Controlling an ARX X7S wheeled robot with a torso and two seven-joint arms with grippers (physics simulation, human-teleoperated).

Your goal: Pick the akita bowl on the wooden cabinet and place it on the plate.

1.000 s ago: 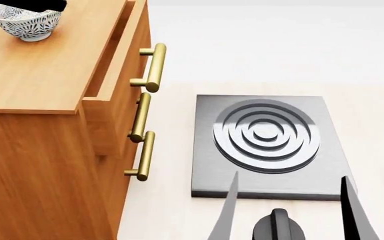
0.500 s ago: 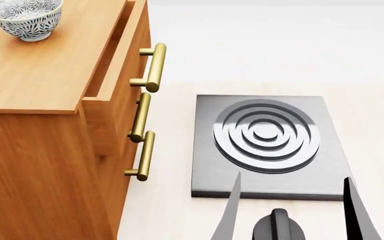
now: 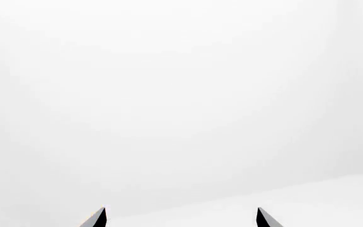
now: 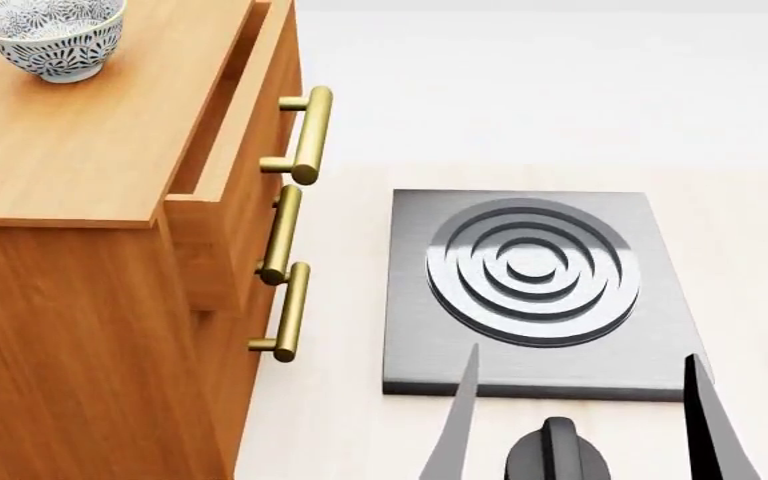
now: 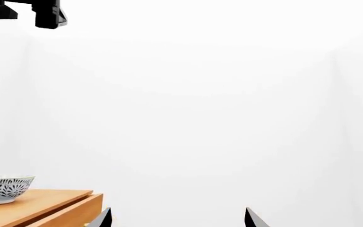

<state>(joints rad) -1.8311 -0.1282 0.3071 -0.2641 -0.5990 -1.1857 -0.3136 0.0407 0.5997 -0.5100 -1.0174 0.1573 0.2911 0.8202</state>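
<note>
Here: patterned ceramic akita bowl (image 4: 53, 38) on smooth wooden cabinet (image 4: 77, 150); right pincer (image 4: 578, 420) spread, left pincer (image 3: 180, 217) spread.

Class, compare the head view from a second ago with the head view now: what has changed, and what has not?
The dark arm that covered the top of the akita bowl has withdrawn out of that view, leaving the bowl uncovered on the wooden cabinet. The bowl, the stove plate and the right hand kept their places.

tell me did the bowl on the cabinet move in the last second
No. The akita bowl sits at the same spot near the back left corner of the wooden cabinet top as before.
</note>
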